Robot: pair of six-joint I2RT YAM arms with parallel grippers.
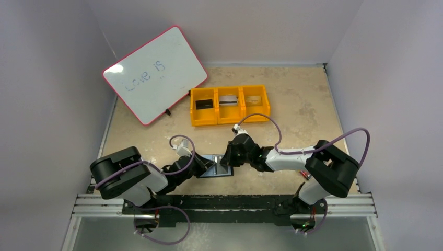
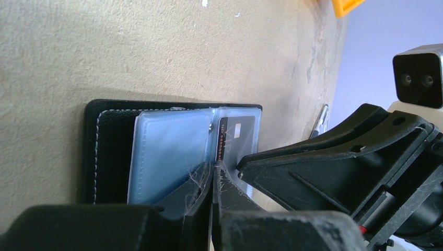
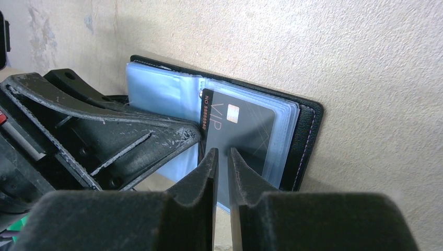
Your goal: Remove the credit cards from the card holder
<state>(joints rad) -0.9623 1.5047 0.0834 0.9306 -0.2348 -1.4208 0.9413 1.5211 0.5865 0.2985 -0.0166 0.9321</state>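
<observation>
**Status, both arms.**

1. Card holder (image 1: pixel 215 167): lies open and flat on table (image 1: pixel 292 104), near-centre, between my two grippers. Black cover down, clear sleeves (image 2: pixel 167 151) facing up.
2. L gripper (image 2: pixel 213 170): fingers together, no visible gap. Tips sit on the sleeves over holder's middle, approx. at the fold. Cannot tell if a sleeve is pinched between them.
3. R gripper (image 3: pixel 222 157): fingers almost together, only a thin slit between. Tips are over middle of VIP card (image 3: pixel 245 130). That card is dark and lies face up on the right-hand sleeve stack, with its near part still within the sleeves. Cannot tell if the tips clamp it or just rest on it.
4. L and R tips are just beside each other over the holder.
5. Orange tray (image 1: pixel 230 121): far side of holder, well apart, 3 compartments. Left holds black card (image 1: pixel 204 104), middle holds silvery card (image 1: pixel 228 100), right holds pale card (image 1: pixel 253 100).
6. Whiteboard (image 1: pixel 154 73): far-left, tilted, w/ blue handwriting.
</observation>
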